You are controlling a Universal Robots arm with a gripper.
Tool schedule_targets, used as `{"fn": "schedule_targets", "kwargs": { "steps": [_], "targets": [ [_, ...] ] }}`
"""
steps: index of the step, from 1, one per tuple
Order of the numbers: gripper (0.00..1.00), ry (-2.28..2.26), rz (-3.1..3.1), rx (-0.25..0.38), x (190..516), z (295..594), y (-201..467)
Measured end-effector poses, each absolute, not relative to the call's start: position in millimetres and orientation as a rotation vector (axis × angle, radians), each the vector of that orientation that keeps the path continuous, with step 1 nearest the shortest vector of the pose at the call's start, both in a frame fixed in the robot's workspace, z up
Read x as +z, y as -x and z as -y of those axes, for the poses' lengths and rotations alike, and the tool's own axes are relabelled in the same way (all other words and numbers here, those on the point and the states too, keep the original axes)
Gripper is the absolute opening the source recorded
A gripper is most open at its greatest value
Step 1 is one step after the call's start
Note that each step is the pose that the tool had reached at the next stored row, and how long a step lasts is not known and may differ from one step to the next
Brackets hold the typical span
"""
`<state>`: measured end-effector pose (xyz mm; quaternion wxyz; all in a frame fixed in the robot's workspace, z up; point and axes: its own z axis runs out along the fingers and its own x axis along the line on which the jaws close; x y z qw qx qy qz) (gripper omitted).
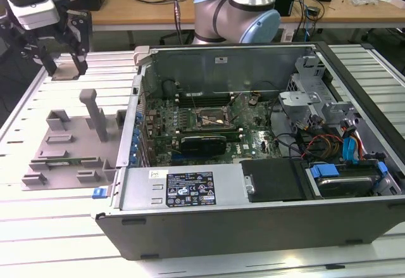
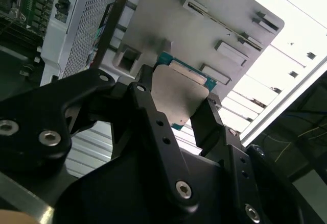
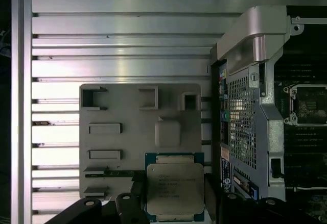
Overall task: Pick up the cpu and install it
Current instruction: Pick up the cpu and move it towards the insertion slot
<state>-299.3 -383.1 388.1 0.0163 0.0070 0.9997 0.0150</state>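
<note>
The cpu (image 3: 174, 187) is a small square chip with a pale silvery top and a teal edge. It sits between the black fingers (image 3: 135, 191) of my gripper (image 3: 173, 193), which is shut on its two sides. In the second wrist view the cpu (image 2: 179, 96) shows from below, clamped in the gripper (image 2: 179, 97). In the exterior view the gripper (image 1: 63, 69) hangs at the far left, above the back edge of the grey fixture plate (image 1: 69, 145), with the cpu (image 1: 64, 70) in it. The open dark socket (image 1: 212, 121) lies on the board inside the case.
The open computer case (image 1: 253, 221) takes up the middle and the exterior view's right, with drive cages and cables (image 1: 329, 145) inside. Upright grey blocks (image 1: 95, 113) stand on the fixture plate. The arm's base (image 1: 237, 12) stands behind the case. The table is ribbed metal.
</note>
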Motion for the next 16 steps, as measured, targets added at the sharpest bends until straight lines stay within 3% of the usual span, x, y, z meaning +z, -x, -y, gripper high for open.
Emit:
{"fn": "schedule_targets", "kwargs": {
  "steps": [16],
  "targets": [
    [0.54,-0.022,-3.109,0.047,388.2,383.2,263.3]
  ]
}}
